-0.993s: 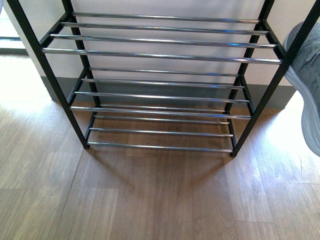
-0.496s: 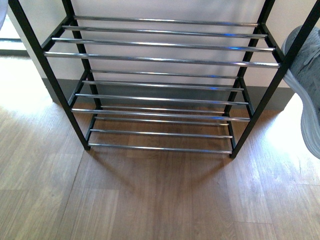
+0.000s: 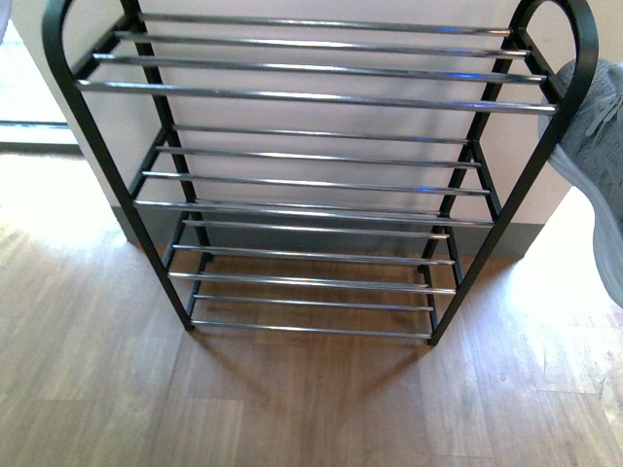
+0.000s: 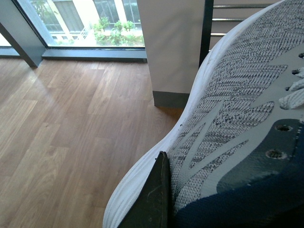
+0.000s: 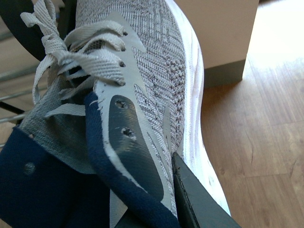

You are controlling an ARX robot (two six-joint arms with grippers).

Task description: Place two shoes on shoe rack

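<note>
The shoe rack (image 3: 311, 97) stands ahead against the wall, black-framed with rounded top ends and chrome bars, and no shoe lies on its shelves. One grey knit shoe (image 3: 596, 146) with a white sole hangs at the rack's right end, outside the frame. In the right wrist view my right gripper (image 5: 142, 194) is shut on that shoe (image 5: 152, 66) at its navy collar, a black finger (image 5: 194, 199) against the side. In the left wrist view my left gripper (image 4: 209, 194) is shut on the other shoe (image 4: 237, 95), one finger (image 4: 152, 199) pressed to its side, with rack bars (image 4: 237, 20) just beyond the toe.
Wood plank floor (image 3: 292, 399) stretches in front of the rack. A beige wall with a grey skirting (image 3: 341, 233) runs behind it. A floor-level window (image 4: 85, 23) and a wall corner (image 4: 173, 57) lie left of the rack.
The front view has shifted so the rack sits lower and a little farther, with its rounded top ends now showing. The shoe at the right edge stays beside the rack's right end.
</note>
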